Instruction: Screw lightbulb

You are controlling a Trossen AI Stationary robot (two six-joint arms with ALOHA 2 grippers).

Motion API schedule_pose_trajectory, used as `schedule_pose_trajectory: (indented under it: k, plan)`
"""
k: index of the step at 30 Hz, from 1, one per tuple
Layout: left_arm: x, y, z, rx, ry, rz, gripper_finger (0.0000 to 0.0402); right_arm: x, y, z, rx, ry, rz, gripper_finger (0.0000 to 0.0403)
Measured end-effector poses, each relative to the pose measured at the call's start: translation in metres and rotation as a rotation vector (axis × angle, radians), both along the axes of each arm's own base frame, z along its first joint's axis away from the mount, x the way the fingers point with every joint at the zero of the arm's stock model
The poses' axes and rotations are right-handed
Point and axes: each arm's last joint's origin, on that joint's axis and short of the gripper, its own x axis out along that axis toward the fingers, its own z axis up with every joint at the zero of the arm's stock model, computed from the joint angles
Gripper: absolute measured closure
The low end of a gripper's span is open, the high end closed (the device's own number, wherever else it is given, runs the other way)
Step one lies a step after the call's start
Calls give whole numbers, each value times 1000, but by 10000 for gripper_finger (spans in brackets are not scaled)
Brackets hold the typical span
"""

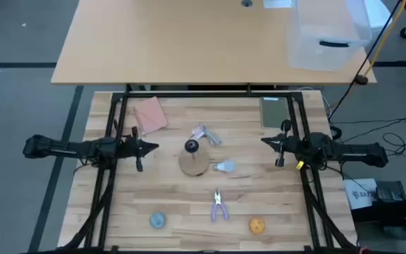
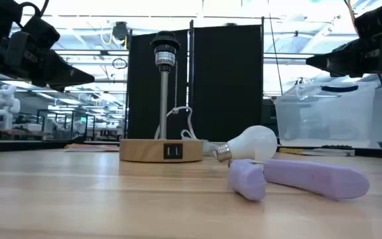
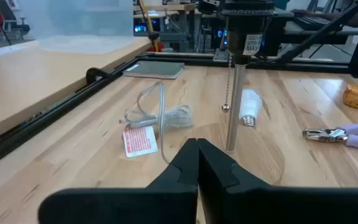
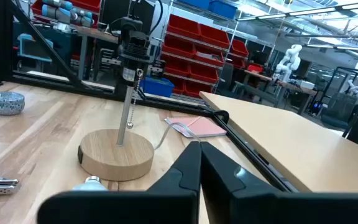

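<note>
The lightbulb lies on its side beside the lamp stand, judged light, fragile, slippery, best held round the glass; both grippers, left and right, have jaws pressed together.

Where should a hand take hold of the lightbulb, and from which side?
Likely the white glass globe of the lightbulb, from above. It lies on its side right of the lamp stand, screw base toward the stand, so the threads stay free.

I can read no text: the lamp socket's white label is too blurred.
</note>
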Motion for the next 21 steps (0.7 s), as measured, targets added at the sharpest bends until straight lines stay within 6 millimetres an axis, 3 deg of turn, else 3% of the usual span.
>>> schedule_pose_trajectory:
  k: [21]
  plan:
    - [0,0,0,0,1,0,401,0,0,0,0,0,0,403]
